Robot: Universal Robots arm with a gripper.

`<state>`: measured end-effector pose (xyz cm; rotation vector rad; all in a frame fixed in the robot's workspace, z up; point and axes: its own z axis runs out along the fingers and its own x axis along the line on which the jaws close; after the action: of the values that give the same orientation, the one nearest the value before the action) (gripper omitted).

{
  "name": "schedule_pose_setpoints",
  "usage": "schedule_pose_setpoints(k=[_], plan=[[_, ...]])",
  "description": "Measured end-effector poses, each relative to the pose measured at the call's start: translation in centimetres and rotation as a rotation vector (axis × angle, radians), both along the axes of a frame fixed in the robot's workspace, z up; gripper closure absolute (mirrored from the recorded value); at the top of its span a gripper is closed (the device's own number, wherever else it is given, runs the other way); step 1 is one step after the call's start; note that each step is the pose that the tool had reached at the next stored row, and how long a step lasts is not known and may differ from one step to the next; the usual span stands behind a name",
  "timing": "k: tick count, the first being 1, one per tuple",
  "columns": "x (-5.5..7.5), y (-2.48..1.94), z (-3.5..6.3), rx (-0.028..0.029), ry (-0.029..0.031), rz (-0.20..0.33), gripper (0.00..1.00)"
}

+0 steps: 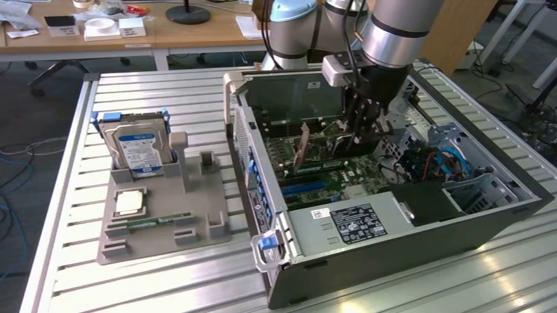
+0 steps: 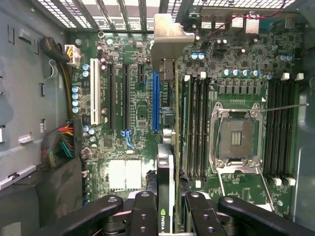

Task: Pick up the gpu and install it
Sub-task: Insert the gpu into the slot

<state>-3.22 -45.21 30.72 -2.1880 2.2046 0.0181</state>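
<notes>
Wrist view: jaws clenched on one gpu point(image 2: 165, 167), edge-on beside one long blue slot point(image 2: 155, 101)

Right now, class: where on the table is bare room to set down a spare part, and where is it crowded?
Bare slats of the table lie between the grey tray and the near edge, and beyond the hard drive. The strip between tray and computer case is narrow. Inside the case is crowded: the tool grips the gpu over the motherboard.
</notes>
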Motion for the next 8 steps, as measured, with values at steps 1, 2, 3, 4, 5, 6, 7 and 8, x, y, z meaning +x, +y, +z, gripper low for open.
schedule_pose_setpoints(k=[1, 2, 3, 4, 5, 6, 7, 8], plan=[[-0.03, -0.01, -0.07, 0.0, 0.0001, 0.0, 0.73], [-0.04, -0.02, -0.09, -0.0002, 0.0001, 0.0, 0.73], [-0.04, -0.02, -0.09, -0.0004, 0.0001, 0.0, 0.73], [-0.05, -0.02, -0.09, -0.0003, 0.0002, 0.0, 0.73], [-0.05, -0.02, -0.1, -0.0002, 0.0001, 0.0, 0.73], [-0.05, -0.01, -0.11, -0.0001, 0.0, 0.0, 0.73], [-0.05, -0.01, -0.11, 0.0, 0.0, 0.0, 0.73], [-0.08, -0.01, -0.12, -0.0001, 0.0, 0.0, 0.73]])
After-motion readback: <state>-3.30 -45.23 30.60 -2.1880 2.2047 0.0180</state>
